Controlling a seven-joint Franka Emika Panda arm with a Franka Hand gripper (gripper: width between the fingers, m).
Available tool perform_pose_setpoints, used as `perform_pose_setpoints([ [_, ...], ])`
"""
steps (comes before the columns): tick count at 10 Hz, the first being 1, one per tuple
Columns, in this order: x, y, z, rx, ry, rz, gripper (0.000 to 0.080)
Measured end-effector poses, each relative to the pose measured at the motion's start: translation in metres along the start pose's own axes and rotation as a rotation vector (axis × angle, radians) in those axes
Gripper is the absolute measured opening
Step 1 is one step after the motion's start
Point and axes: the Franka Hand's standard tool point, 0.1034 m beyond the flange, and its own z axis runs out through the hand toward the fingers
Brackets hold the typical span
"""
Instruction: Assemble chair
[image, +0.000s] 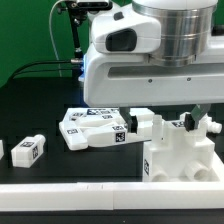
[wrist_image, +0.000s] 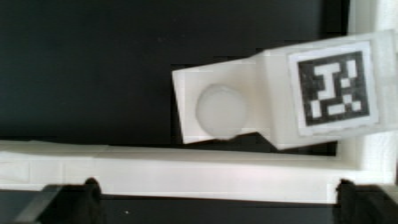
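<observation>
lying flat, chair panel (image: 93, 129) stretches sideways across exterior view

The work surface is a matte black table (image: 40, 115) that fills the lower part of the exterior view and appears again as the dark field in the wrist view. Behind the table stands a plain green backdrop (image: 30, 30), with a thin black cable (image: 40, 67) running along its base. A dark upright post (image: 78, 35), possibly a camera stand, rises towards the top of the frame. A white rail (image: 70, 195) lies along the near edge of the table, and illumination across the scene is even and diffuse.
</observation>
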Motion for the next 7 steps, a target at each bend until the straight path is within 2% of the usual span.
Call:
perform_pose_setpoints([
  [3,0.012,-0.001,0.013,-0.003,0.014,-0.008,0.0648],
  [7,0.009,0.005,0.038,-0.004,0.004,-0.001,0.0648],
])
